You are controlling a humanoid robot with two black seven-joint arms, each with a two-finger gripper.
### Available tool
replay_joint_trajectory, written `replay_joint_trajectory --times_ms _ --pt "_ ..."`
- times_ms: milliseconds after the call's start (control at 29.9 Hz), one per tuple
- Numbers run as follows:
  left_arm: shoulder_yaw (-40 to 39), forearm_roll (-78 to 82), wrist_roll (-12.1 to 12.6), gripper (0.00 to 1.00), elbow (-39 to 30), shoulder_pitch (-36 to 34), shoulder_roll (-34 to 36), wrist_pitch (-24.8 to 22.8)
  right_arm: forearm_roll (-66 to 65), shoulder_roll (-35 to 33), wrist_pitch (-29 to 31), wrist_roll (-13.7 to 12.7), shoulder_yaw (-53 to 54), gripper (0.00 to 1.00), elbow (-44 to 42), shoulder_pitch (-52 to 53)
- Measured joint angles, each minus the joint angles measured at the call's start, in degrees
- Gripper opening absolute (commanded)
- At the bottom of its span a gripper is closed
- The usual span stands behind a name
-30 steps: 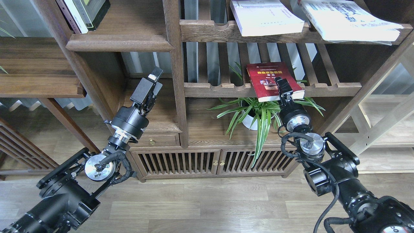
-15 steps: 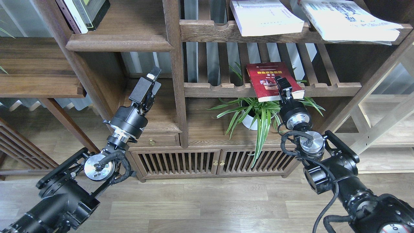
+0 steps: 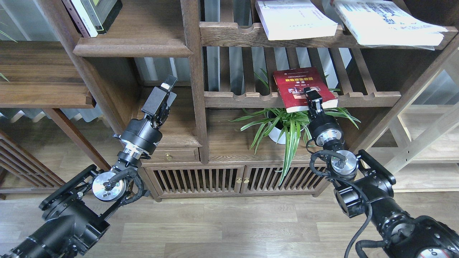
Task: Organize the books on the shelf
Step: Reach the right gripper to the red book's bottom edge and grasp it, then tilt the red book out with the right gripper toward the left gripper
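Gripping the dark red book (image 3: 299, 87) — right fingers (image 3: 311, 96) on its near edge.

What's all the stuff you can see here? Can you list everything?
Red book: one, dark red, yellow band, on the middle slatted rack, front end past the rail.
White books: two, top slatted rack, lying flat.
Upright books: a few, top left shelf.
Plant: one, green, white pot, under the red book.
Bookcase: one, dark brown.
Cupboard doors: two, slatted, at the bottom.
Drawer: one, small, brass knob.
Left claw: black, holds nothing.
Right claw: black, at the red book's front end.
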Motion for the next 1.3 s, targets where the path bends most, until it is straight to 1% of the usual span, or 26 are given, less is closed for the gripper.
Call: replay_joint_trajectory --times_ms 134,301,334,368,435,602,736,869,1103,1304 --pt "0.0 0.0 0.0 0.99 0.0 0.1 0.0 0.0 0.0 0.0 0.6 -0.1 0.0 0.35 -0.5 0.1" --pt "0.0 0.0 0.0 0.99 0.1 0.1 0.0 0.0 0.0 0.0 1.4 -0.2 0.0 0.25 -0.6 0.2" --pt "0.0 0.0 0.0 0.99 0.1 0.1 0.0 0.0 0.0 0.0 1.9 -0.2 0.1 0.21 -0.6 0.2" --pt "0.0 0.0 0.0 0.99 0.1 0.2 0.0 0.0 0.0 0.0 2.4 -0.2 0.1 0.14 -0.6 0.2" --pt "0.1 0.0 0.0 0.99 0.1 0.2 0.0 0.0 0.0 0.0 3.7 -0.1 0.2 0.05 -0.6 0.1" --pt "0.6 0.0 0.1 0.99 0.1 0.2 0.0 0.0 0.2 0.0 8.4 0.1 0.6 0.05 -0.7 -0.7" --pt "0.9 -0.1 0.1 0.99 -0.3 0.2 0.0 0.0 0.5 -0.2 9.8 0.1 0.8 0.05 0.1 -1.8" --pt "1.2 0.0 0.1 0.99 -0.5 0.2 -0.1 0.0 0.7 -0.6 12.5 -0.2 1.1 0.05 2.3 -3.5" --pt "1.5 0.0 0.1 0.99 -0.6 0.3 0.1 0.0 1.1 -1.2 13.1 -0.5 1.1 0.04 5.4 -7.2" --pt "1.7 0.0 0.1 0.99 -1.0 0.4 0.1 0.0 2.3 -2.0 13.1 -0.6 1.1 0.05 9.8 -10.7"
